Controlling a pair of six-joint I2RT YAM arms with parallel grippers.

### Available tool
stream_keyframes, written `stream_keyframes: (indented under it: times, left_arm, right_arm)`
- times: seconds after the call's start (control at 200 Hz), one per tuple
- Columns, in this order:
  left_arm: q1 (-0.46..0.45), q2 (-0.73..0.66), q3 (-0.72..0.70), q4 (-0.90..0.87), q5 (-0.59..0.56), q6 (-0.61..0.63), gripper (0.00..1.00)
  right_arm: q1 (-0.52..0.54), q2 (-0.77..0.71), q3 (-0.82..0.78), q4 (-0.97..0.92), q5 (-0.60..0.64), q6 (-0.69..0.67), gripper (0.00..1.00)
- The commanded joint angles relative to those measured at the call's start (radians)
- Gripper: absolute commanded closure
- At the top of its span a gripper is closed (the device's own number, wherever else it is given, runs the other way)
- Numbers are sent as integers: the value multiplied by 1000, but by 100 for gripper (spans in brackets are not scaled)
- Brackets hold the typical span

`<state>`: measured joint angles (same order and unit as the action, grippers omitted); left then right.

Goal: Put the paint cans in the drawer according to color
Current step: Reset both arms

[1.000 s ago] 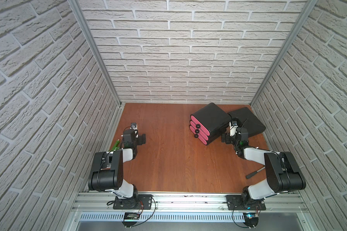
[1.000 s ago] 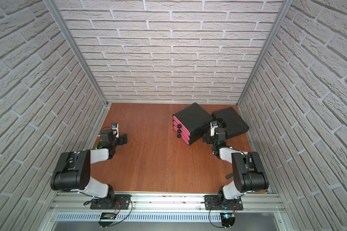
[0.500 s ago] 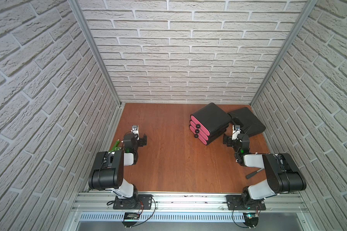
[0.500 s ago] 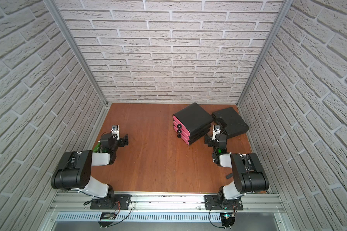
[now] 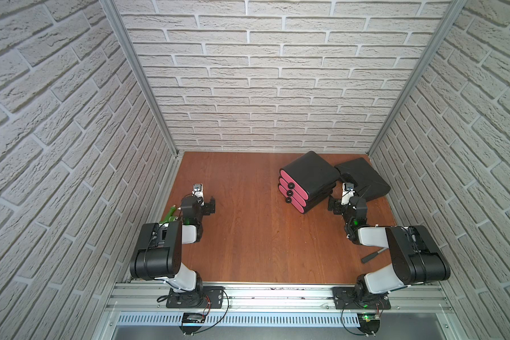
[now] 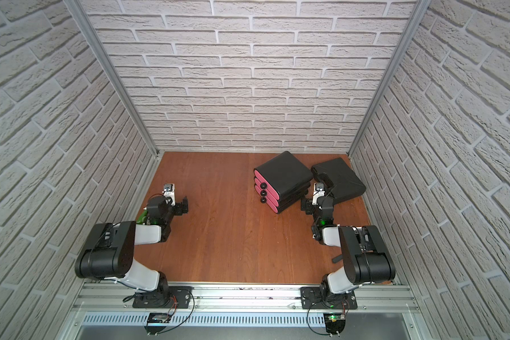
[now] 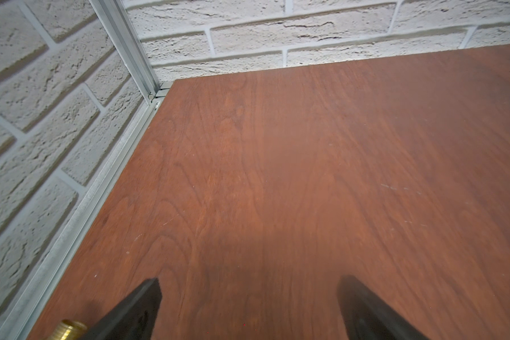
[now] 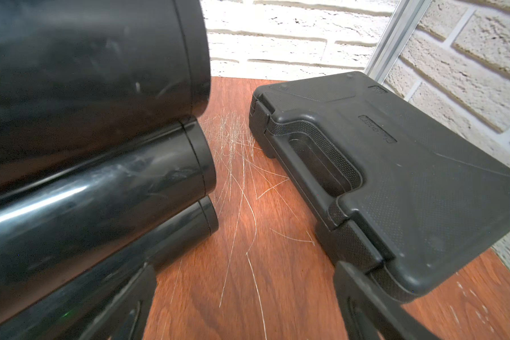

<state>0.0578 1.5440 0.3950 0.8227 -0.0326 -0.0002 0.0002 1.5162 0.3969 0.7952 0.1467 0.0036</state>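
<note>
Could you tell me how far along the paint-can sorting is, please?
Done, apparently: no paint cans show on the table, and all three fronts of the drawer are shut; whether cans are inside is hidden. In hand: nothing; left gripper and right gripper are open, empty. Left: nothing visible.

A narrow gap separates drawer [image 8: 86, 147] and black case [image 8: 409, 191].

Showing only part of green tool [image 5: 169, 215] past left arm [image 5: 159, 247] in both top views. Hiding far end of hammer [image 5: 370, 257] under right arm [image 5: 409, 253]. Cropping drawer [image 8: 86, 88] at right wrist view's edge, fronts unseen there. Blurring and cutting brass fitting [image 7: 71, 327] at left wrist view's edge.
</note>
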Motion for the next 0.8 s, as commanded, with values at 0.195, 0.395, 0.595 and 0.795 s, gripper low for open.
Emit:
stream_keyframes:
  times: [0.195,0.395,0.595,0.795]
  left_arm:
    - [9,5,-4,42,15,1,1]
    - [10,5,-2,41,19,0,1]
    - [10,4,-4,40,19,0,1]
    - [10,5,-3,39,20,0,1]
  right_arm:
    - [6,2,-3,44,14,5,1]
    - [6,2,-4,45,14,4,1]
    - [6,-2,-7,47,14,6,1]
    - [6,-2,-7,47,14,6,1]
